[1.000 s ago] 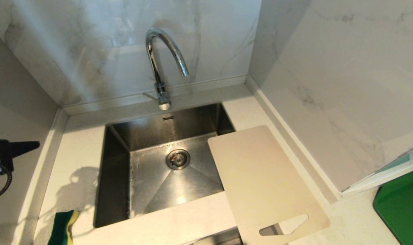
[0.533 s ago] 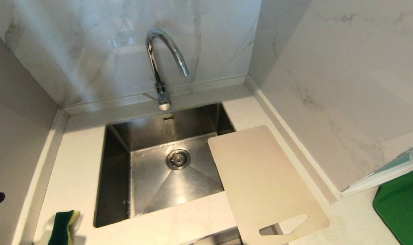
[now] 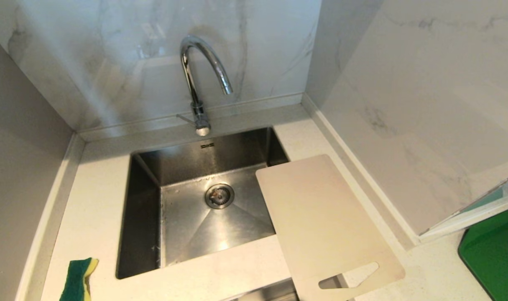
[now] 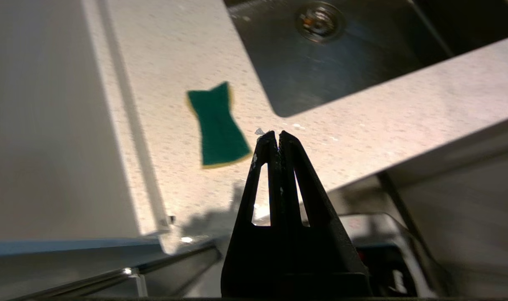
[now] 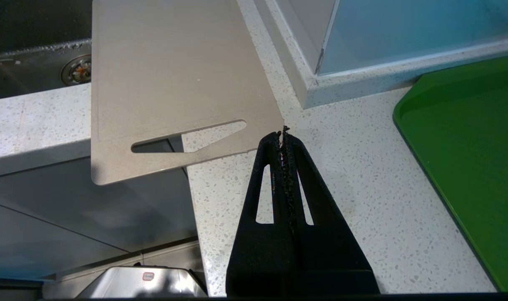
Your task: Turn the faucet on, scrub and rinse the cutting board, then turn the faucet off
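Observation:
The chrome gooseneck faucet (image 3: 197,79) stands behind the steel sink (image 3: 145,217); no water runs from its spout. The off-white cutting board (image 3: 320,221) lies flat at the sink's right, one end over the basin and its handle cutout past the counter's front edge; it also fills much of the right wrist view (image 5: 166,75). Neither arm shows in the head view. My left gripper (image 4: 277,134) is shut and empty, well above the counter by its front edge near a green-and-yellow sponge (image 4: 217,125). My right gripper (image 5: 281,136) is shut and empty, just off the board's handle corner.
The sponge (image 3: 78,280) lies on the counter at the sink's front left. A green mat (image 3: 494,253) sits at the far right beyond a wall corner. Marble walls close in the back and right side. The drain (image 3: 219,195) is at the basin's middle.
My left arm has dropped down and back out of the head view's left edge. The faucet, board and sponge have not moved.

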You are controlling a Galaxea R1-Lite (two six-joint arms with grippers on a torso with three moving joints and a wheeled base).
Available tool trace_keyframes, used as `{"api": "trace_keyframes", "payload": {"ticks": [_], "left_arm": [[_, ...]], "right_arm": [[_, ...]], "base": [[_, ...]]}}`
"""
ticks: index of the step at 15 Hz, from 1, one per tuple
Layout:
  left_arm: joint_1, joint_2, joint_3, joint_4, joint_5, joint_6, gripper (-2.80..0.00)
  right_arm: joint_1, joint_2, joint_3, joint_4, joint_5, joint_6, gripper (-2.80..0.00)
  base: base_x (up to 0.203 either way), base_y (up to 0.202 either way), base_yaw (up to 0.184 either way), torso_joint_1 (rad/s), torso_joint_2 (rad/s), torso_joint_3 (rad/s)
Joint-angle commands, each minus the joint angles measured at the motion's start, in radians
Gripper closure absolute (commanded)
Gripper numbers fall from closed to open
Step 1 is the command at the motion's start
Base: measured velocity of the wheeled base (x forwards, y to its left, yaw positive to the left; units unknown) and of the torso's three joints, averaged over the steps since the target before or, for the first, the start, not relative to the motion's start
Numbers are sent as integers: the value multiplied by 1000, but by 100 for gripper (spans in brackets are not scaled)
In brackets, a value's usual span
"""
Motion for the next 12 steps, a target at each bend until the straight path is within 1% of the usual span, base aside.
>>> {"api": "trace_keyframes", "payload": {"ticks": [1, 2, 4, 5, 6, 12], "left_arm": [[-16, -203, 38, 12, 50, 33, 0], [-20, -246, 41, 19, 62, 35, 0], [-27, -243, 46, 35, 88, 32, 0], [-27, -243, 45, 34, 94, 8, 0], [-27, -243, 45, 33, 98, -22, 0], [-27, -241, 46, 29, 100, -36, 0]], "right_arm": [[0, 0, 0, -1, 1, 0, 0], [0, 0, 0, -1, 1, 0, 0], [0, 0, 0, -1, 1, 0, 0], [0, 0, 0, -1, 1, 0, 0], [0, 0, 0, -1, 1, 0, 0], [0, 0, 0, -1, 1, 0, 0]], "base": [[0, 0, 0, 0, 0, 0], [0, 0, 0, 0, 0, 0], [0, 0, 0, 0, 0, 0], [0, 0, 0, 0, 0, 0], [0, 0, 0, 0, 0, 0], [0, 0, 0, 0, 0, 0]]}}
